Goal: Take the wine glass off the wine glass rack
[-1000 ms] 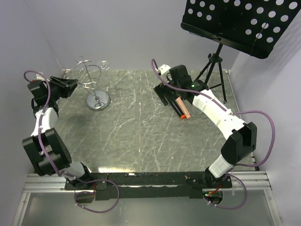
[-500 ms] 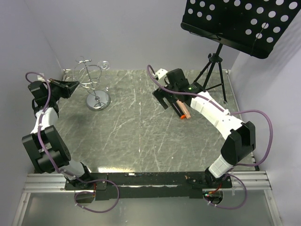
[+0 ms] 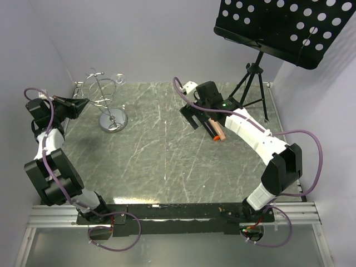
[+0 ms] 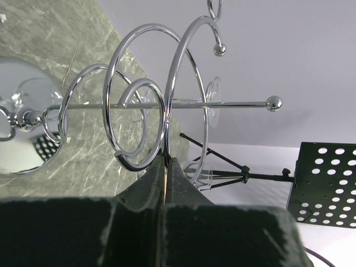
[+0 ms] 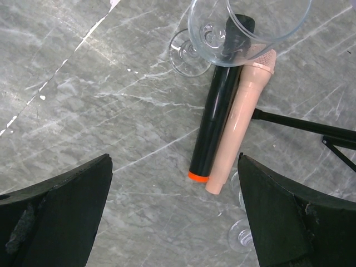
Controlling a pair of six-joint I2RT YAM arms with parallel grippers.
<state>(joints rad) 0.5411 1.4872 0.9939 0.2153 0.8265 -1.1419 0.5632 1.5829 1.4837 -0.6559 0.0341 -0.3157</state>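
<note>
The chrome wine glass rack (image 3: 103, 92) stands at the table's far left on its round mirror base (image 3: 113, 121). A clear wine glass (image 3: 118, 78) hangs upside down from its far side; in the left wrist view (image 4: 211, 111) it shows behind the loops (image 4: 139, 111). My left gripper (image 3: 83, 103) is shut, its fingertips (image 4: 166, 162) pinching the bottom of a large chrome loop. My right gripper (image 3: 192, 118) is open and empty, hovering (image 5: 175, 211) over the table's middle back.
A black tube (image 5: 219, 105) and a pink tube (image 5: 239, 122) lie side by side under my right gripper. Clear glasses stand beside them (image 5: 245, 22) (image 5: 245, 236). A black tripod music stand (image 3: 289, 25) is at the back right. Walls close in on the left.
My left gripper has drawn back to the left, and the rack with its base has shifted slightly left with it. My right gripper has moved a little left.
</note>
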